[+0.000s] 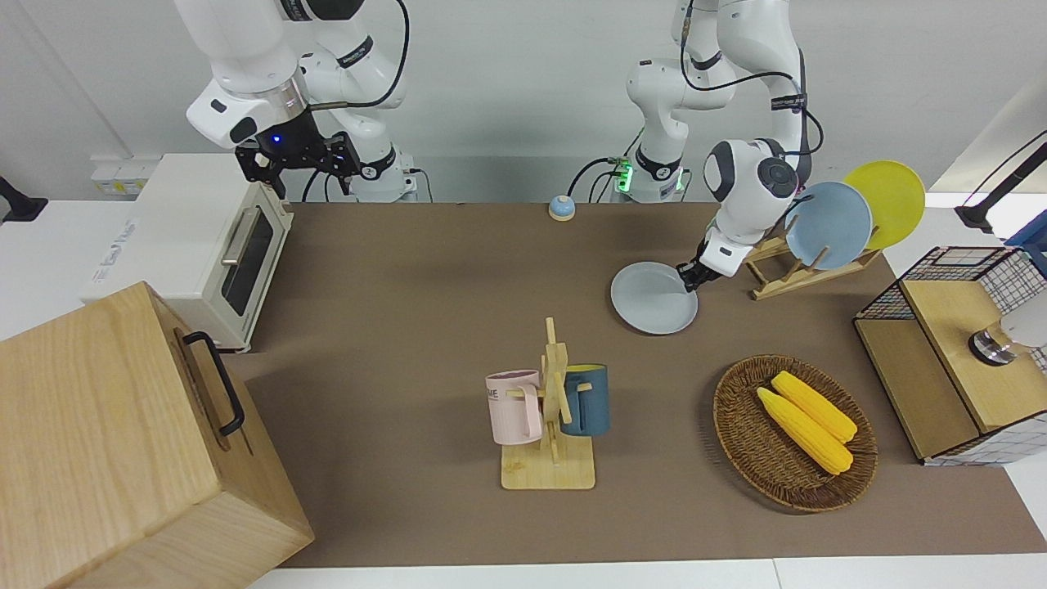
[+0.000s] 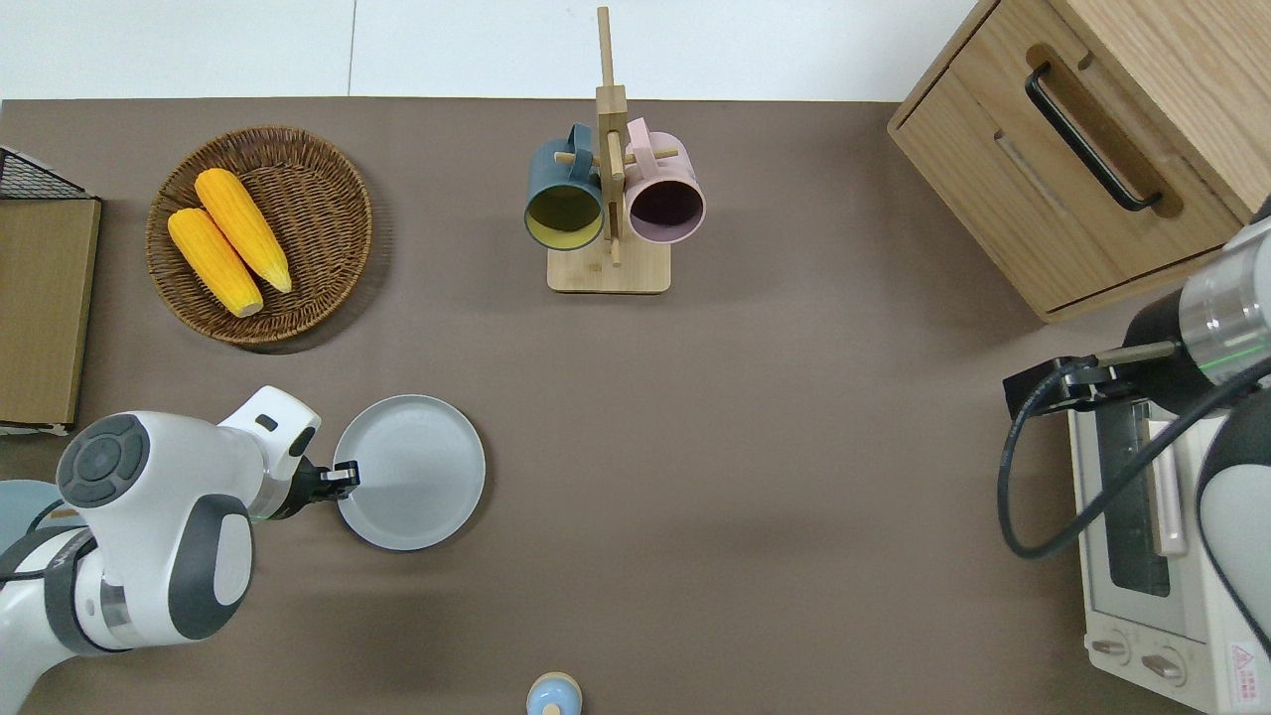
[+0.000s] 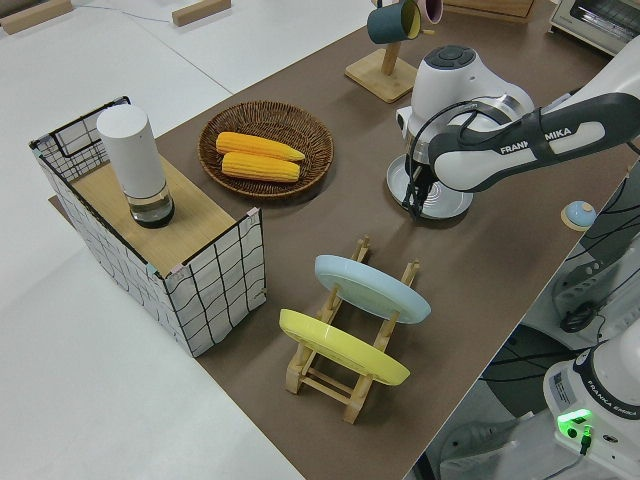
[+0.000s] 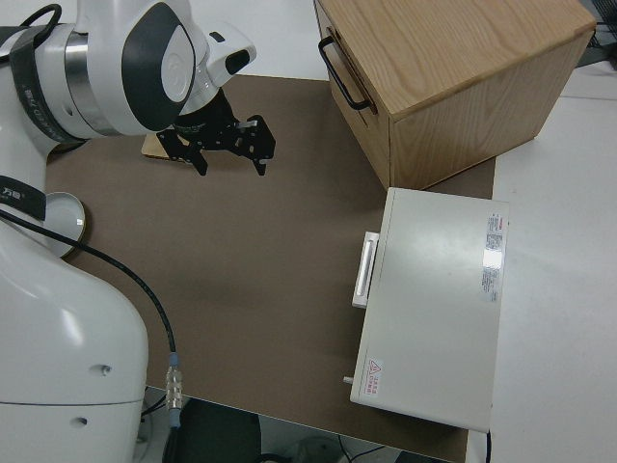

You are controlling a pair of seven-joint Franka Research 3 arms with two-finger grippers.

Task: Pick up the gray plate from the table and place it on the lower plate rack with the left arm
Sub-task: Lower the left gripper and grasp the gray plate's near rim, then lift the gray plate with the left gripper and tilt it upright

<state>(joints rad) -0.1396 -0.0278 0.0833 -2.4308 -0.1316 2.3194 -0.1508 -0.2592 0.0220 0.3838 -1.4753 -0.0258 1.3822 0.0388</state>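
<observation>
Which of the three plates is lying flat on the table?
The round pale gray plate, with the left gripper at its rim. The sky-blue plate and yellow plate stand slanted in the wooden rack.

Two white jointed arms with dark gray joint caps and looping black cables; the left arm [image 1: 740, 176] reads "FRANKA EMIKA", green light at its base, blue light above the right tool [image 1: 298, 159].

Sky-blue plate [image 1: 828, 225] and yellow plate [image 1: 887, 200] occupy the lower plate rack [image 1: 797, 274].
</observation>
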